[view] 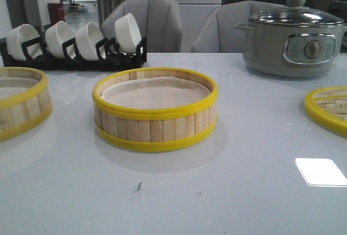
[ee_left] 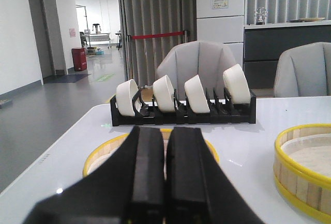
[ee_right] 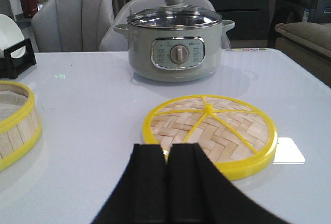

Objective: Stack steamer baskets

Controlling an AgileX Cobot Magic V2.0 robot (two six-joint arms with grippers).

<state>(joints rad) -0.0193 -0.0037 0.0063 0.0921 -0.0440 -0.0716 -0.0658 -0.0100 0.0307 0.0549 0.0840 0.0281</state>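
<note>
One steamer basket (view: 155, 109) with pale slats and yellow rims stands at the table's centre, also seen in the left wrist view (ee_left: 305, 167) and the right wrist view (ee_right: 15, 125). A second basket (view: 19, 100) sits at the left edge; my left gripper (ee_left: 165, 136) hangs shut in front of it (ee_left: 103, 154), holding nothing. The woven lid (view: 329, 107) lies flat at the right; my right gripper (ee_right: 168, 149) is shut and empty just short of its near rim (ee_right: 212, 131). Neither gripper shows in the front view.
A black rack of white bowls (view: 73, 48) stands at the back left. A grey electric pot with glass lid (view: 295, 37) stands at the back right. Grey chairs (view: 149, 20) line the table's far edge. A bright light reflection (view: 321, 171) lies near the lid.
</note>
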